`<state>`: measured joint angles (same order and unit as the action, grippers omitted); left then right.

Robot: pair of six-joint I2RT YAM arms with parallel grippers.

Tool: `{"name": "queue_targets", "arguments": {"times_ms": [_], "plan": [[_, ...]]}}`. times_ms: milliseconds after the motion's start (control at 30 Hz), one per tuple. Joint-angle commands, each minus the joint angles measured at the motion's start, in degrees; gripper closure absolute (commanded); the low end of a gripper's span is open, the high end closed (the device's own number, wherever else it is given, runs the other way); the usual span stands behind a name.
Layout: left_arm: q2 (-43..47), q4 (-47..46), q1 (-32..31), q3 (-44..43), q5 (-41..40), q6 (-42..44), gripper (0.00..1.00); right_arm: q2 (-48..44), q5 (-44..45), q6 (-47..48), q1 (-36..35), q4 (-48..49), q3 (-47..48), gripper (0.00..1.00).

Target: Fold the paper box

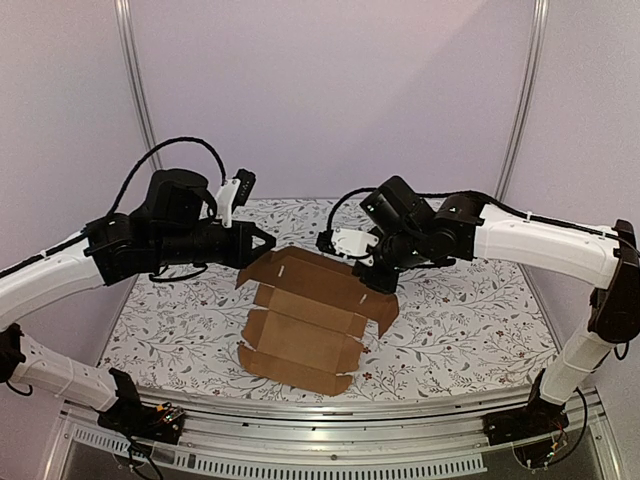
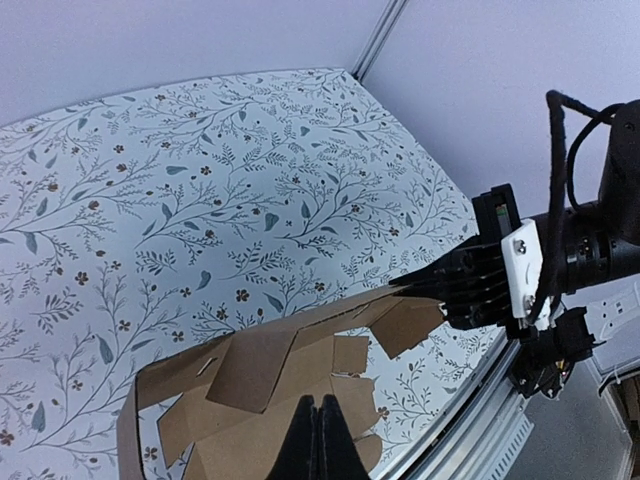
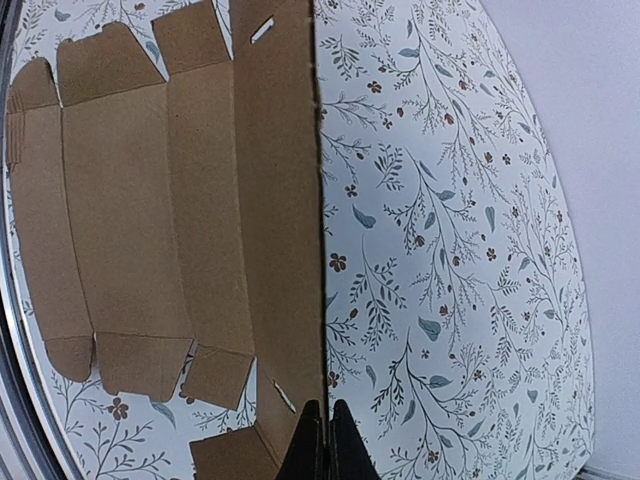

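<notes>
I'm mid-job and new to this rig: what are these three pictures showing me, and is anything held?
Two robot arms work at a table with a flowered cover. One picture looks down from above and behind them; the other two come from wrist cameras. The paper box, a flat brown cardboard sheet, lies unfolded, its far edge lifted. The right gripper is shut on that edge. The left gripper is shut too, over the sheet; whether it pinches cardboard is unclear.

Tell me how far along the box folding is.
Early. Done: nothing stands yet; the paper box lies mostly flat, flaps spread. In hand: the right gripper is shut on the far panel's edge, tilting it up; the left gripper is shut near the other far corner, grip unclear. Remaining: every wall, flap and tab.
</notes>
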<state>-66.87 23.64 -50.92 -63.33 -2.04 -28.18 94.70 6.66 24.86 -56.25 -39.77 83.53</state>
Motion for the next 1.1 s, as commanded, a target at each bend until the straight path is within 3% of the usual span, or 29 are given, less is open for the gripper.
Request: {"name": "queue_targets", "arguments": {"times_ms": [0,300,1067], "plan": [[-1.33,0.69,1.35,-0.95,0.10,-3.38,1.00,-2.31,3.38,-1.49,-0.84,0.93,-0.73,1.00],[-1.20,-0.55,4.56,1.53,0.71,-6.99,1.00,-2.63,4.38,-1.48,-2.45,2.61,-1.02,1.00],[-4.60,-0.17,4.60,1.66,7.31,-7.30,1.00,-2.14,12.24,-6.28,-5.51,7.81,1.11,1.00]]}}
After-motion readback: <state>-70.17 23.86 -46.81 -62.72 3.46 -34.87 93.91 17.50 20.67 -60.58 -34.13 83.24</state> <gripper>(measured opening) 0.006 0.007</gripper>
